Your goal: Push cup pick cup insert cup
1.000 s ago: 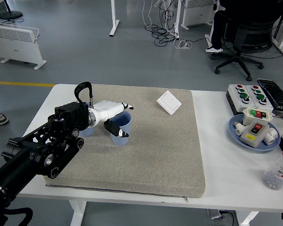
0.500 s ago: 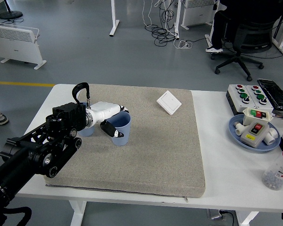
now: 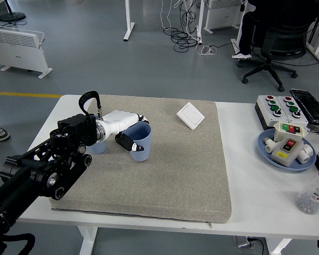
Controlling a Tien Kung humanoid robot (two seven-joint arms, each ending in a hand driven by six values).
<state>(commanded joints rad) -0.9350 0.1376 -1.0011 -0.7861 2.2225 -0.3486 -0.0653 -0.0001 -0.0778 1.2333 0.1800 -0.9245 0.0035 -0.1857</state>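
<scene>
**Left hand holds a blue cup**

Left hand [image 3: 126, 133] is wrapped around a blue cup [image 3: 140, 142]. White fingers [image 3: 133, 120] go along the far side of the cup, and the black thumb [image 3: 125, 141] presses on the near side. The cup leans a little, with its open top tipped toward the arm. You cannot tell if its bottom touches the mat or hangs just above it.

A second blue cup [image 3: 97, 147] is just beside the first one, on the arm's side. Most of it hides behind the black arm [image 3: 48, 170], which comes in from the lower left corner.

Both cups are at the left part of a gray mat [image 3: 170, 175]. The mat covers the middle of the white table [image 3: 250, 186]. A white square switch [image 3: 190, 115] lies on the far part of the mat, well apart from the cups.

On the right side of the table sits a blue plate [image 3: 266, 151] with button boxes in it.
</scene>
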